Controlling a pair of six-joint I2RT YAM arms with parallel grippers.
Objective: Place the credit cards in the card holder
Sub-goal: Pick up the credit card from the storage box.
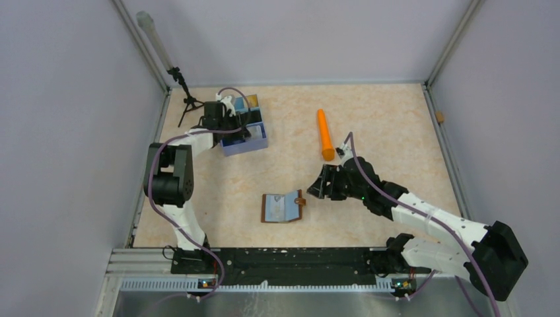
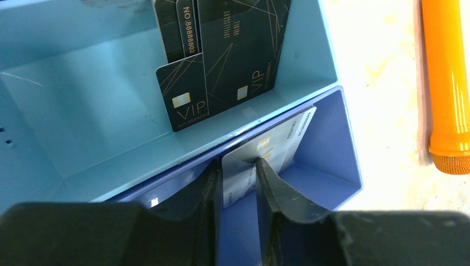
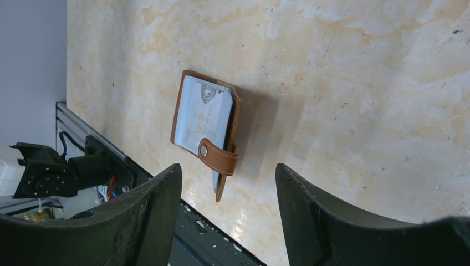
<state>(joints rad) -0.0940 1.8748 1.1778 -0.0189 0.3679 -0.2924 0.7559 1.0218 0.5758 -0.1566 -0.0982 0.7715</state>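
Two claws. Left claw (image 2: 235, 166) part-closed astride silvery grey-blue card (image 2: 282, 136) standing in blue tray (image 2: 346, 155); grip unclear. Card holder (image 1: 282, 207) open on worktop (image 1: 383, 119), well apart, nearer part-open empty right claw (image 3: 227, 169).

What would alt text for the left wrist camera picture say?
The left gripper straddles a silvery card standing in a blue tray. Black VIP cards lean in the next compartment; an orange cylinder lies beside.
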